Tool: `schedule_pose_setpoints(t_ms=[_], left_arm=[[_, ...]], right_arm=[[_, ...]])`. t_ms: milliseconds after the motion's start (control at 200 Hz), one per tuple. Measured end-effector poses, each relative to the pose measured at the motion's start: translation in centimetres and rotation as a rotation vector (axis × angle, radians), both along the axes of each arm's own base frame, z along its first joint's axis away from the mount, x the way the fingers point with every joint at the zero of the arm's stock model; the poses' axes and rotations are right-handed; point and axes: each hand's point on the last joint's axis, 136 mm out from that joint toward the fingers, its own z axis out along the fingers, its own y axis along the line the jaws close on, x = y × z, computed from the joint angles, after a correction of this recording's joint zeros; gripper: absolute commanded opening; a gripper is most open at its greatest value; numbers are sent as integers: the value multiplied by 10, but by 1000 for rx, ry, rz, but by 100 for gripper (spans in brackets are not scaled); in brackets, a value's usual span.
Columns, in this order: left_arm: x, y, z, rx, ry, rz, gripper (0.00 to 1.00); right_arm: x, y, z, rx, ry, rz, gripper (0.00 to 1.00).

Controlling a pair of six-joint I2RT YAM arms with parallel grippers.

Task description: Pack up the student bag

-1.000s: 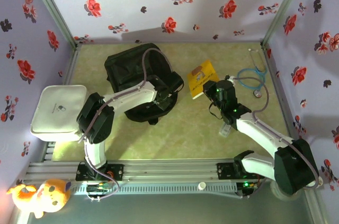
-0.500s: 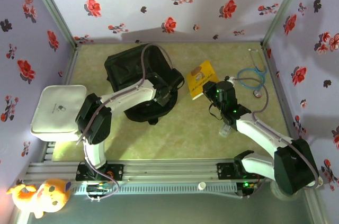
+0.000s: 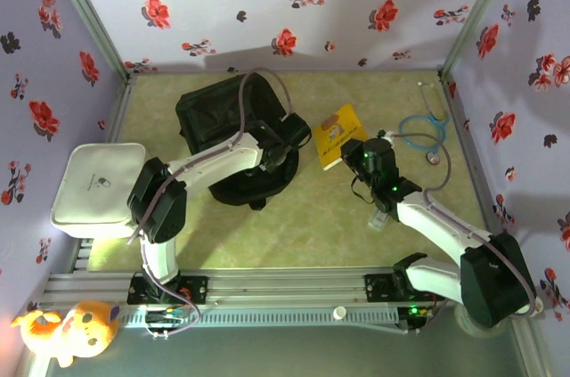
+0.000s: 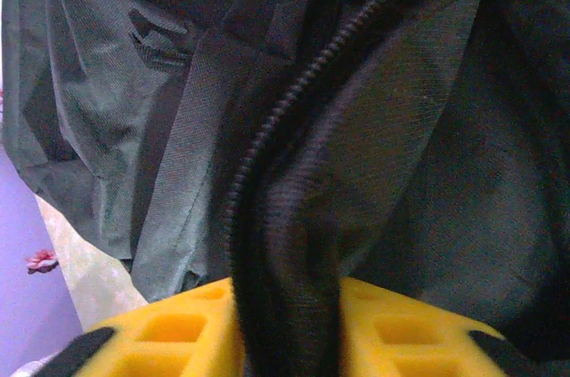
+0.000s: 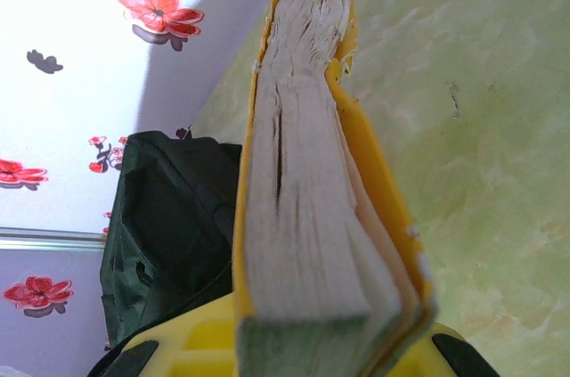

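Note:
The student bag (image 3: 223,123), black soft fabric, lies at the back left of the table. My left gripper (image 3: 289,138) is at the bag's right edge. In the left wrist view its yellow fingers (image 4: 178,332) are shut on a fold of bag fabric (image 4: 401,127) beside the zip teeth (image 4: 267,127). A thick yellow book (image 3: 337,132) is held up in the air just right of the bag, with my right gripper (image 3: 354,149) shut on it. The right wrist view has the book's pages (image 5: 303,199) between the fingers of my right gripper (image 5: 325,328) and the bag (image 5: 169,217) behind it on the left.
A blue stethoscope (image 3: 426,132) lies at the back right near the wall. A white box (image 3: 96,185) sits off the table's left edge. A small clear object (image 3: 379,219) lies under the right arm. A plush toy (image 3: 67,331) sits at the near left corner.
My left gripper has risen and moved a little toward the back, pulling the bag's edge with it, and its jaws have narrowed on the fabric. The right arm and the book have stayed still.

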Motion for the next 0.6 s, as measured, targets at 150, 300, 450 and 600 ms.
schedule_pose_setpoints(t_ms=[150,300,450,600], left_arm=[[0,0,0,5,-3,-4,18],[2,-2,3,-5,-18,-3,10],[7,-7,16,-44,-55,-10,0],[23,-19,55,-111,-142,-11,0]], right_arm=[[0,0,0,3,1,-1,13],[-3,-1,1,5,-6,0,12],[-10,-4,15,11,-50,12,10],[-19,-5,40,25,-122,40,9]])
